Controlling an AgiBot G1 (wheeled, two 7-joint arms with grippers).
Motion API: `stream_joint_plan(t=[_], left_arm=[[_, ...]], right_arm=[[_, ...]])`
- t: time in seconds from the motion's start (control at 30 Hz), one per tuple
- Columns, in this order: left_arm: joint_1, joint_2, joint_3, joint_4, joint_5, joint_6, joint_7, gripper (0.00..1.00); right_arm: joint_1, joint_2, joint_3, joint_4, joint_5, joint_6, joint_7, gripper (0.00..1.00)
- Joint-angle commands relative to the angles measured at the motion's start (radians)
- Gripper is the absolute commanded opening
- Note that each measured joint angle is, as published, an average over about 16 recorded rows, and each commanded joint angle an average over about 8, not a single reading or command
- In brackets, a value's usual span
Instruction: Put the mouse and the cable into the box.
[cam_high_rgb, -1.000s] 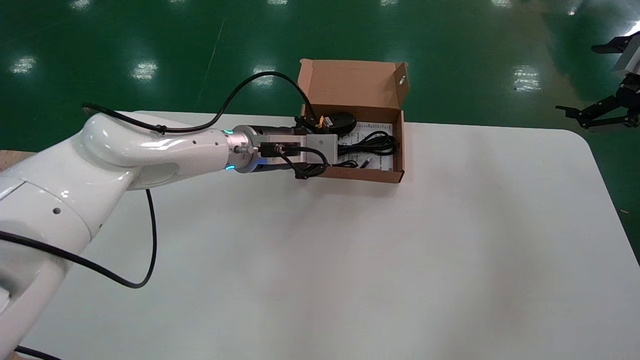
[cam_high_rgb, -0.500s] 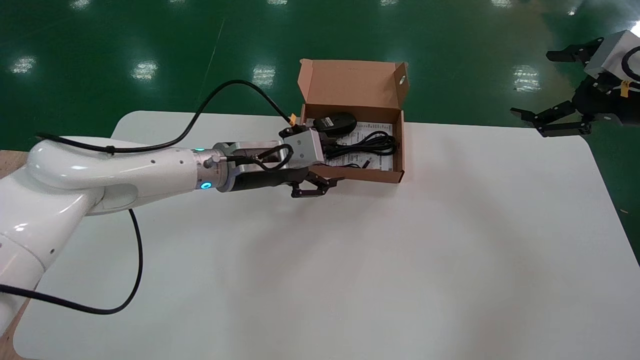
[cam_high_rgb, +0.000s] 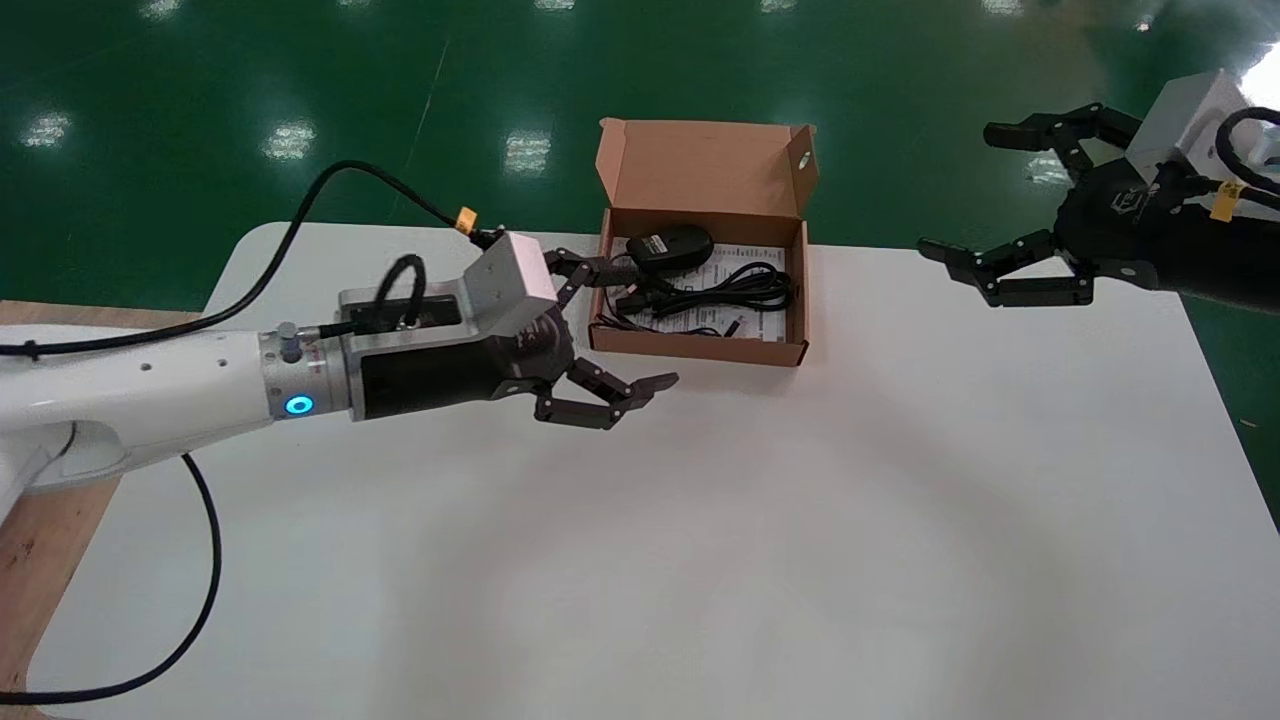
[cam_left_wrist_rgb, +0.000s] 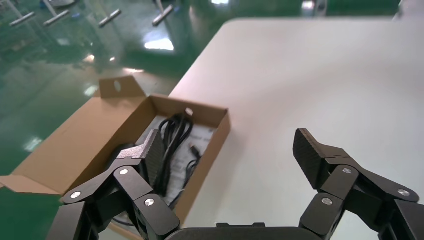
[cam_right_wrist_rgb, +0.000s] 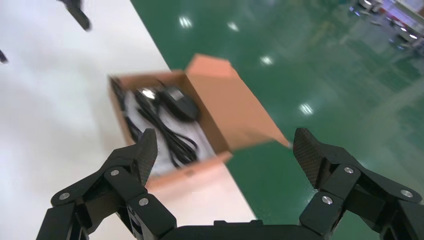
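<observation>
A brown cardboard box (cam_high_rgb: 765, 350) with its lid up stands at the table's far edge. Inside it lie a black mouse (cam_high_rgb: 670, 245) and a coiled black cable (cam_high_rgb: 725, 288) on a white sheet. My left gripper (cam_high_rgb: 612, 325) hangs open and empty just left of the box, above the table. In the left wrist view the box (cam_left_wrist_rgb: 207, 137) and cable (cam_left_wrist_rgb: 176, 132) lie beyond the left gripper (cam_left_wrist_rgb: 232, 152). My right gripper (cam_high_rgb: 985, 190) is open and empty, raised at the far right. The right wrist view shows the box (cam_right_wrist_rgb: 187, 172), mouse (cam_right_wrist_rgb: 181, 103) and cable (cam_right_wrist_rgb: 167, 135) past the right gripper (cam_right_wrist_rgb: 223, 150).
The white table (cam_high_rgb: 700, 520) spreads wide before the box. Green floor (cam_high_rgb: 200, 100) lies beyond its far edge. A wooden surface (cam_high_rgb: 40, 540) shows at the left edge. The left arm's black hose (cam_high_rgb: 330, 185) arcs above the table's far left corner.
My left gripper has drawn back out of the box toward the left and now stands open. My right gripper has come in from the far right edge toward the box.
</observation>
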Motion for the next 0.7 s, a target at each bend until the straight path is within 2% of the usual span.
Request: stream_joint_plan(t=[0.03,0.7], left_arm=[[0.019,-0.025,-0.025,-0.030,-0.017,0.026,-0.026,1.00],[0.210,-0.279,-0.279,-0.325,-0.191,0.290,-0.284,1.00]], right_arm=[[-0.031,0.007,0.017,0.044,0.019,-0.013,0.033,1.00],[-0.336,0.082,0.181,0.481,0.210,-0.145,0.365,1.00]])
